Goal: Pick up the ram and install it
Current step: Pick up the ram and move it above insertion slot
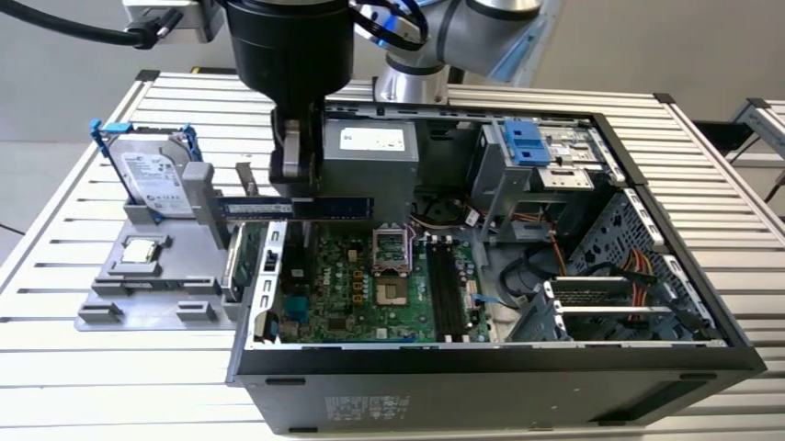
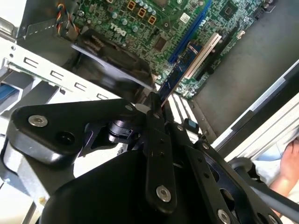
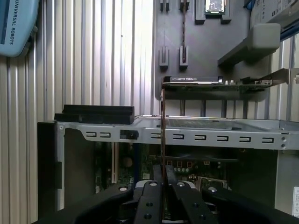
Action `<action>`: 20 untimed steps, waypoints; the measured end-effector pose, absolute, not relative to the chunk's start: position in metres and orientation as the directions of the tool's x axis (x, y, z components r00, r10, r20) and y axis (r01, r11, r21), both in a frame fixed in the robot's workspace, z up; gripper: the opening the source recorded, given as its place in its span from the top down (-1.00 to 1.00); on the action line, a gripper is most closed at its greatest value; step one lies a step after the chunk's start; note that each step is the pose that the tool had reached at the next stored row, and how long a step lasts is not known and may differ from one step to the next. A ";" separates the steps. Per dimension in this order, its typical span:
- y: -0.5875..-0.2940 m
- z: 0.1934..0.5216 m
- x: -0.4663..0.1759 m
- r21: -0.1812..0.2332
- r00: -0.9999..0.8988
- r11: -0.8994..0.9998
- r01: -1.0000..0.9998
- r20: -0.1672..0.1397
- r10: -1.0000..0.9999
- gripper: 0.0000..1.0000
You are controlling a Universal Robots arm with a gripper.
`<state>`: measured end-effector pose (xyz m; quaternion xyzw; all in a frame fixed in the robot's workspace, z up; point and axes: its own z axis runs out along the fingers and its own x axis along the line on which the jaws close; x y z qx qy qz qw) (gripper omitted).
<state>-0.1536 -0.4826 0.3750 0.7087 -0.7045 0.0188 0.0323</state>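
Observation:
The ram (image 1: pixel 322 208) is a long, thin blue-green stick with a pale label. It hangs level over the rear left edge of the open computer case (image 1: pixel 491 363), above the motherboard (image 1: pixel 356 285). My black gripper (image 1: pixel 294 181) comes down from above and is shut on the ram's middle. In the first wrist view the ram (image 3: pixel 162 121) shows edge-on, running out from the gripper (image 3: pixel 162 171). The second wrist view has the ram (image 2: pixel 176 73) reaching from the gripper (image 2: pixel 155 100) toward the motherboard (image 2: pixel 154 18). The dark memory slots (image 1: pixel 444 294) lie to the exterior view's right of the ram.
A grey holder (image 1: pixel 147 289) beside the case carries a silver hard drive (image 1: pixel 153 179) and a green expansion card (image 1: pixel 248 262); that card (image 3: pixel 215 82) sits beyond the case's rear rail (image 3: pixel 196 137). A power supply (image 1: pixel 368 152) stands behind the gripper. A person's hand (image 2: pixel 288 161) is at the table's edge.

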 end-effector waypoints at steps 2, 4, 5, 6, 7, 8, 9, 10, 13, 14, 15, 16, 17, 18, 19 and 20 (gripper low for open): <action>-0.483 0.375 -0.152 0.019 0.007 -0.005 -1.000 0.072 -0.997 1.00; -0.483 0.375 -0.149 0.019 0.007 -0.005 -1.000 0.072 -0.997 1.00; -0.483 0.375 -0.148 0.019 0.007 -0.005 -1.000 0.072 -0.997 1.00; -0.483 0.375 -0.147 0.019 0.007 -0.005 -1.000 0.072 -0.997 1.00; -0.483 0.375 -0.146 0.019 0.007 -0.005 -1.000 0.072 -0.997 1.00; -0.483 0.375 -0.145 0.019 0.007 -0.005 -1.000 0.072 -0.997 1.00; -0.483 0.375 -0.144 0.019 0.007 -0.005 -1.000 0.072 -0.997 1.00; -0.483 0.375 -0.143 0.020 0.007 -0.005 -1.000 0.072 -0.997 1.00; -0.483 0.375 -0.140 0.020 0.007 -0.005 -1.000 0.072 -0.997 1.00; -0.483 0.375 -0.139 0.020 0.007 -0.005 -1.000 0.072 -0.997 1.00; -0.483 0.375 -0.138 0.020 0.007 -0.005 -1.000 0.072 -0.997 1.00; -0.483 0.375 -0.137 0.020 0.007 -0.005 -1.000 0.072 -0.997 1.00; -0.483 0.375 -0.136 0.020 0.007 -0.005 -1.000 0.072 -0.997 1.00; -0.483 0.375 -0.135 0.019 0.007 -0.005 -1.000 0.072 -0.997 1.00; -0.483 0.375 -0.134 0.020 0.007 -0.005 -1.000 0.072 -0.997 1.00; -0.483 0.375 -0.133 0.020 0.007 -0.005 -1.000 0.072 -0.997 1.00</action>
